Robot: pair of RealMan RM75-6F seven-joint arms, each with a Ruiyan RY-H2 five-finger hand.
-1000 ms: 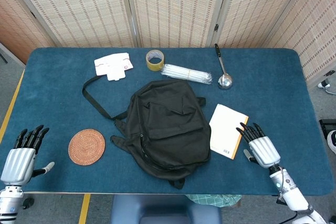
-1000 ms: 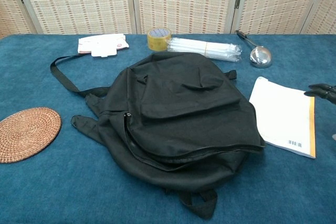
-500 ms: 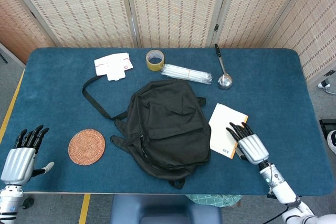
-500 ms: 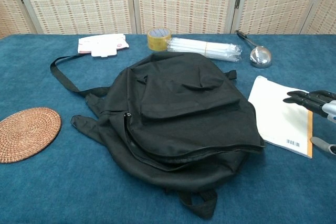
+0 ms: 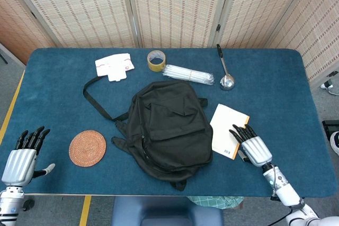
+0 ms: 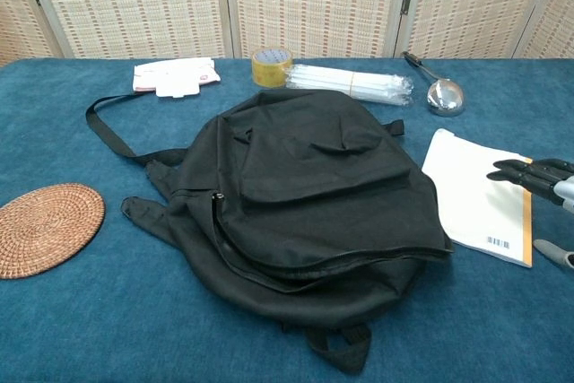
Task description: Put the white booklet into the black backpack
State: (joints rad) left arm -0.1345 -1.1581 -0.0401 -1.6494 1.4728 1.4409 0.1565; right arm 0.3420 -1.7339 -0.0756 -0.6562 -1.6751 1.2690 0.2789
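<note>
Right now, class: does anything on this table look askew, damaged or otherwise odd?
Nothing looks damaged or spilled. The black backpack lies flat and appears partly unzipped, one strap trailing left. The white booklet lies at an angle beside it, the right robot hand at its edge.

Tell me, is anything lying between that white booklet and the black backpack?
Nothing visible lies between them: the white booklet rests on blue cloth right beside the black backpack. The backpack looks partly unzipped, though.

Both hands are open, fingers extended: left hand apparently idle, right hand reaching forward.
</note>
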